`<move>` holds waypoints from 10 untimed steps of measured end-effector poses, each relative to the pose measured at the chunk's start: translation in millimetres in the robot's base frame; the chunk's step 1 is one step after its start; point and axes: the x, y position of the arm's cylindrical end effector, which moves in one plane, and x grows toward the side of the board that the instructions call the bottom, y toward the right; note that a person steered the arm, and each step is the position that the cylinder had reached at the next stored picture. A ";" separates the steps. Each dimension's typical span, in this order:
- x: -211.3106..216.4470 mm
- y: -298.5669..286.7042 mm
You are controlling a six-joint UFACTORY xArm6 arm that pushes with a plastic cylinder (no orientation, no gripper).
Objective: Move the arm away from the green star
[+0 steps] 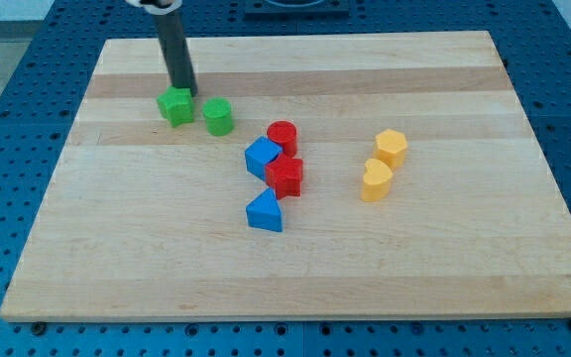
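Observation:
The green star (176, 106) lies at the view's upper left on the wooden board (295, 268). My tip (183, 92) stands right at the star's upper edge, touching it or nearly so. The dark rod rises from there toward the view's top. A green cylinder (217, 117) sits just right of the star.
A cluster sits mid-board: a red cylinder (282, 137), a blue block (262, 157), a red star-like block (285, 177) and a blue triangular block (265, 212). Two yellow blocks (391, 148) (376, 180) lie at the right. Blue perforated table surrounds the board.

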 end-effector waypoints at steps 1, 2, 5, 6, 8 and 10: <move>16.0 -22.9; 32.6 -44.6; -69.2 79.0; -22.6 135.4; 9.3 135.9; 11.3 118.4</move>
